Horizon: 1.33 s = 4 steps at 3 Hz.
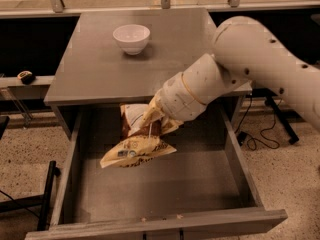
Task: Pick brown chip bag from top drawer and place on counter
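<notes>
The brown chip bag (134, 140) hangs above the open top drawer (155, 184), its tan-yellow end drooping to the left and its white panel up near the counter's front edge. My gripper (152, 120) is shut on the bag's upper right part, at the end of the white arm that reaches in from the right. The bag is lifted off the drawer floor, just below the level of the grey counter (100, 69). The fingers are mostly hidden behind the wrist and the bag.
A white bowl (131, 38) stands on the counter at the back left. The drawer's side walls (239, 154) and front panel (160, 224) surround the bag. A dark rail with a small object (25, 76) runs on the left. Cables lie on the floor at right.
</notes>
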### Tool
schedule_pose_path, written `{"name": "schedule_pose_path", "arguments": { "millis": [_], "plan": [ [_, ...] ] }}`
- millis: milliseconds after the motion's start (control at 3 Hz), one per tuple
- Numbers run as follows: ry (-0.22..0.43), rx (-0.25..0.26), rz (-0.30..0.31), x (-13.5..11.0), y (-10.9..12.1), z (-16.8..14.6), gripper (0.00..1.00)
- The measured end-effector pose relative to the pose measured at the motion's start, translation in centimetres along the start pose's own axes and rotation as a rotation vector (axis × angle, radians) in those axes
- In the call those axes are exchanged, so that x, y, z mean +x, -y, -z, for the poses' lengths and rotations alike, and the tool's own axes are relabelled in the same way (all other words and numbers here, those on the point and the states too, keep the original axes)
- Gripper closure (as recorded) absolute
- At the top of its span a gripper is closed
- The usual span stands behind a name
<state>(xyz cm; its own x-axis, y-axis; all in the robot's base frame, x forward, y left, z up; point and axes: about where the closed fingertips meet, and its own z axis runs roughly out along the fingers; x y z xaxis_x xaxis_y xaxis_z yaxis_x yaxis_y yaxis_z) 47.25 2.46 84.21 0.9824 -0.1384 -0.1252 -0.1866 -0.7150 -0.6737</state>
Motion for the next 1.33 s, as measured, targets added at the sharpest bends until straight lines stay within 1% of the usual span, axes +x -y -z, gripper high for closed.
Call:
{"name": "schedule_pose_path", "arguments": {
  "millis": [333,667,1000,1333],
  "plan": [
    [0.0,0.0,0.001,0.0,0.0,0.0,1.0],
    [-0.086,0.038,0.063,0.4,2.0,4.7,1.0],
    [-0.248,0.06,0.177,2.2,5.5,13.0,1.0],
    [-0.355,0.03,0.231,5.4,7.6,16.3,1.0]
  ]
}}
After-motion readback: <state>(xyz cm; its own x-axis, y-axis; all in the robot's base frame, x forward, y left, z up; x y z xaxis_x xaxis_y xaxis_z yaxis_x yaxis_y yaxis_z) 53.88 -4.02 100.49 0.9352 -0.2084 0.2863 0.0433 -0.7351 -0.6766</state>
